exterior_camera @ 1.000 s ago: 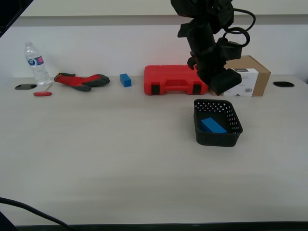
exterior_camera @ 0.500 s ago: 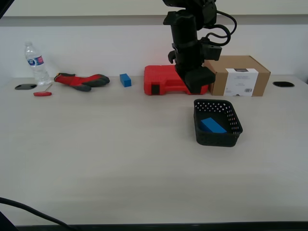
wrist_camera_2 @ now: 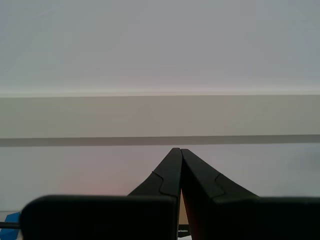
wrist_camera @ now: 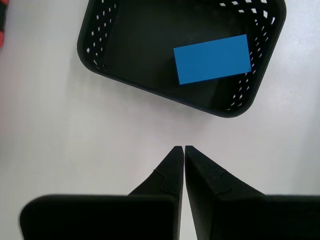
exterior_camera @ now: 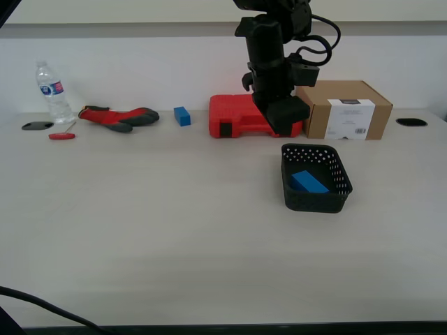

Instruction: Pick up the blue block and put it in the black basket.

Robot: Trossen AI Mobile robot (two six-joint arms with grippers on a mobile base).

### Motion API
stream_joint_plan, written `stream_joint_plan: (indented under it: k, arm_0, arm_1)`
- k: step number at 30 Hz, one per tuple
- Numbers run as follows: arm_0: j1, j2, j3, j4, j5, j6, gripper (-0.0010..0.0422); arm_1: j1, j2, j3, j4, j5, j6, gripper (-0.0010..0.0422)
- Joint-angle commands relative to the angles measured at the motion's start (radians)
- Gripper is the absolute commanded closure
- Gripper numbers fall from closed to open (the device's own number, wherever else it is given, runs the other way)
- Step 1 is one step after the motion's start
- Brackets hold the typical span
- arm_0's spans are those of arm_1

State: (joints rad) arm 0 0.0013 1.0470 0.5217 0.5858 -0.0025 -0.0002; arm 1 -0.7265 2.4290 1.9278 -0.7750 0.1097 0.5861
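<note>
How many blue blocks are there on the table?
2. The bigger blue block lies inside the black basket. The smaller blue block stands at the back of the table, between the red glove and the red case. Others could be hidden behind the case or box.

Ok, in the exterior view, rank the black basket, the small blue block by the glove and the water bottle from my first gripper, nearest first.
From my first gripper, jaws shut:
1. black basket, just below it.
2. small blue block, toward the exterior view's left.
3. water bottle, far at that view's left.
</note>
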Motion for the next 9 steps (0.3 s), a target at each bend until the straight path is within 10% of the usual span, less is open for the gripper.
stream_joint_plan:
  k: [1, 9]
  arm_0:
    - [0.0, 0.0, 0.002, 0.004, 0.0, 0.0, 0.0413]
    - [0.0, 0.0, 0.002, 0.005, 0.0, 0.0, 0.0413]
  arm_1:
    - [0.0, 0.0, 0.001, 0.001, 0.003, 0.002, 0.0413]
    - [0.0, 0.0, 0.001, 0.007, 0.003, 0.002, 0.0413]
